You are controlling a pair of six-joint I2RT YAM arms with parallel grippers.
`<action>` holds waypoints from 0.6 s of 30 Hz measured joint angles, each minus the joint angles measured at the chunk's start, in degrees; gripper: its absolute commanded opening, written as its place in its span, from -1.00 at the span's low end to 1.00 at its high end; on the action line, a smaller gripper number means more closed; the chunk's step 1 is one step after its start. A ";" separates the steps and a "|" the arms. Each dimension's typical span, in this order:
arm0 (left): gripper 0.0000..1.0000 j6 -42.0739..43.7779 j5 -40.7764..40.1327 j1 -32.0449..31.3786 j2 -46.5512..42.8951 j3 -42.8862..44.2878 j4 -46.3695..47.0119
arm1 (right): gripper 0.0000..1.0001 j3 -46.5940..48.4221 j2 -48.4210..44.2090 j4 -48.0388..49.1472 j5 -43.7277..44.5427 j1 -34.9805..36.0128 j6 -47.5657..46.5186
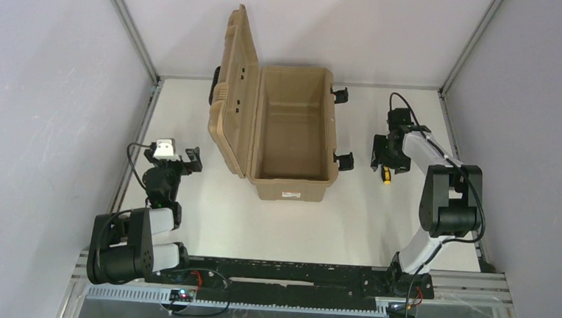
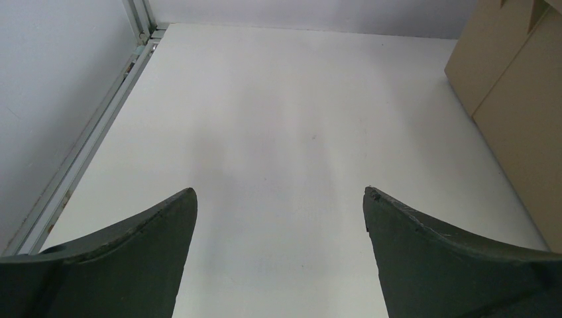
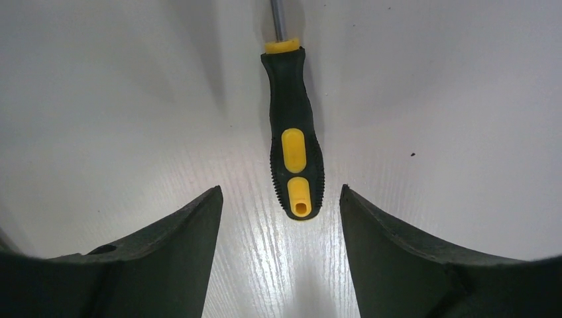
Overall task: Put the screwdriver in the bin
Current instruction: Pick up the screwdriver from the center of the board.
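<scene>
The screwdriver (image 3: 295,152) is laid on the worktop (image 3: 464,99), untouched, between the spread right fingers (image 3: 166,245). The left fingers (image 2: 132,245) are spread apart too.

The screwdriver (image 3: 295,152) has a black handle with finely ribbed flanks, a yellow collar at its twelve o'clock end, two yellow oval insets towards six o'clock, and a grey metal shaft. The bin (image 1: 291,188) is tan all over, with black latches (image 1: 345,161) on its three o'clock side and a small white label (image 1: 291,194) on its six o'clock end. The table (image 1: 259,224) is white with a faint wood-grain pattern. The left gripper (image 2: 280,193) and right gripper (image 3: 280,190) have dark grey-green fingers. The walls (image 1: 40,78) are pale grey.
</scene>
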 measured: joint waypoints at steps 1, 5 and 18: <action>1.00 0.00 0.00 0.00 0.00 0.00 0.00 | 0.44 0.13 0.57 -0.09 -0.02 -0.02 -0.11; 1.00 0.00 0.00 0.00 0.00 0.00 0.00 | 0.38 0.70 2.86 -0.28 -0.22 -0.44 -0.31; 1.00 0.00 0.00 0.00 0.00 0.00 0.00 | 0.19 2.10 6.40 -0.33 -1.75 -1.75 -0.48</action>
